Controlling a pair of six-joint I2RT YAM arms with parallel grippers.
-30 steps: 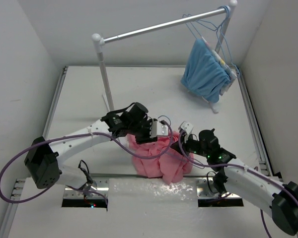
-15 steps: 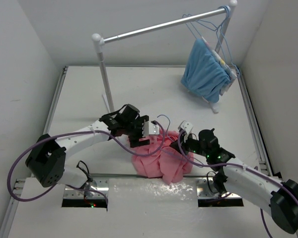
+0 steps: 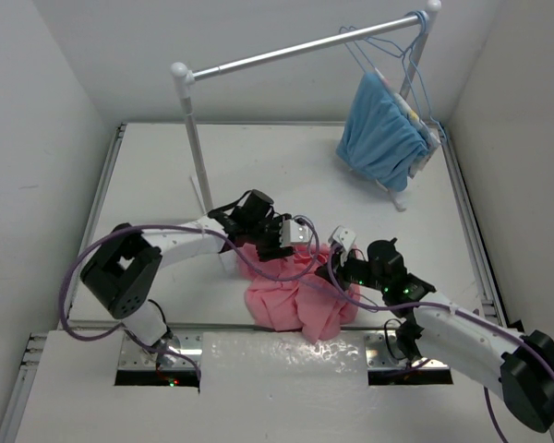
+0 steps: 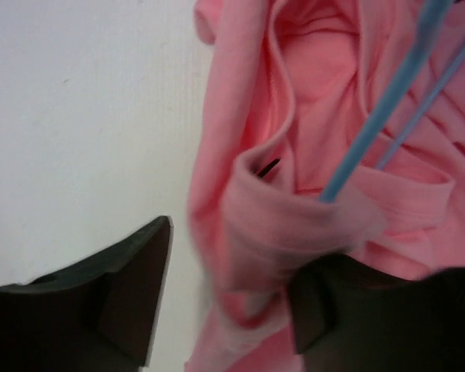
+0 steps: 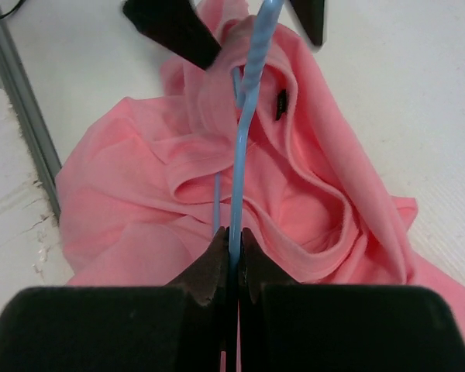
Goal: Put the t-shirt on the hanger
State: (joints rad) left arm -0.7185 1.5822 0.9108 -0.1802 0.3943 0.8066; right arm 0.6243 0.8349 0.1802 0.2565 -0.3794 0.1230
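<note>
t-shirt (image 3: 286,300) 1 | hanger (image 5: 246,101) 1, pinched by right gripper (image 5: 232,236)

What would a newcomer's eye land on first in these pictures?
The crumpled pink t-shirt, heaped near the front, draws the eye first. The right gripper pinches the thin blue hanger, whose wire runs into the shirt's folds, while the left gripper has its jaws open around a fold. Far right, a light-blue garment hangs from the silver rail.
</note>
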